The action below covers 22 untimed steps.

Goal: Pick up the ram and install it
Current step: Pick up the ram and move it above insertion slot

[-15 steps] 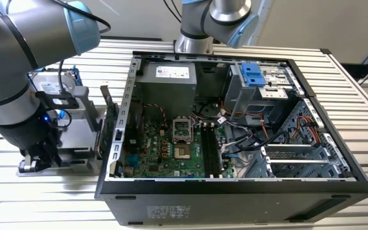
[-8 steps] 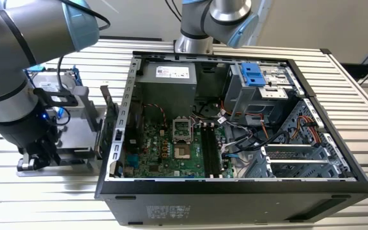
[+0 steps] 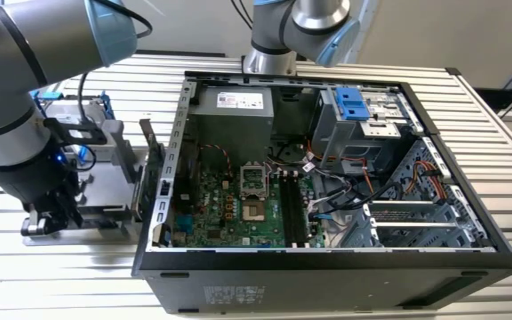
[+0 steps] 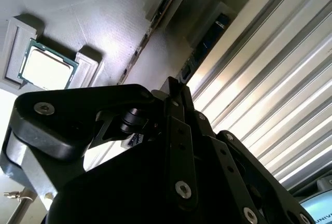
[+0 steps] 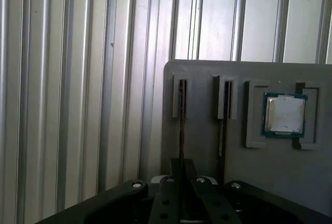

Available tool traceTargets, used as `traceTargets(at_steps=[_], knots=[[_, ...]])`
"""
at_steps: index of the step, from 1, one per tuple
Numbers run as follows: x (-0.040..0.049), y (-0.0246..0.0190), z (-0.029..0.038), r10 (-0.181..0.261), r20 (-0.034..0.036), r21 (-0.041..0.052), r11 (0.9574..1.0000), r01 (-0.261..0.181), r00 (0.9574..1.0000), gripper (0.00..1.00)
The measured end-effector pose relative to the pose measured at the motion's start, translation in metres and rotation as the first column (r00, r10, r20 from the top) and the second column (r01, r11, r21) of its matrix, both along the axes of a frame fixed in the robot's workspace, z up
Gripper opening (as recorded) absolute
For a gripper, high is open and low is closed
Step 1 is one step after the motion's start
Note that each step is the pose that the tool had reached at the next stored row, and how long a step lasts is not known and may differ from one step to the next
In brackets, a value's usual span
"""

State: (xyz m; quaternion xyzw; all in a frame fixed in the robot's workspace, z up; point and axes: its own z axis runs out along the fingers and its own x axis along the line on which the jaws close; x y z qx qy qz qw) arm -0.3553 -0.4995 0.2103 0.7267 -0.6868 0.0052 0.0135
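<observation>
The ram point(image 5: 181, 130) stands on edge in the slot of a grey holder tray point(image 5: 207, 162) that lies farthest from the processor chip. In the second wrist view its dark-blue face point(image 4: 210, 35) shows just beyond the fingertips. My gripper point(image 5: 181, 169) has come down over the stick's near end, and the fingers point(image 5: 168, 187) are pressed close on either side of it. In the exterior view the gripper point(image 3: 50, 217) is low over the tray point(image 3: 105, 200), on the exterior view's left of the open computer case point(image 3: 327, 263). The black memory slots point(image 3: 292, 213) run along the green motherboard.
A second thin stick point(image 5: 224, 125) stands in the neighbouring slot, and a processor chip point(image 5: 284, 114) lies in a recess beside it. A green card point(image 3: 154, 167) stands upright between tray and case. Loose cables point(image 3: 345, 193) and a drive cage point(image 3: 363, 113) fill the case's far side.
</observation>
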Motion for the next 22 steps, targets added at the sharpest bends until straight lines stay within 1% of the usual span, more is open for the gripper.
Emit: traceTargets(at_steps=[11,22], knots=[[0.0,0.0,0.0071,0.0,0.0,0.0,1.0,0.0,1.0,0.0],[0.0,0.0,0.008,0.0,0.0,0.0,1.0,0.0,1.0,0.0]])
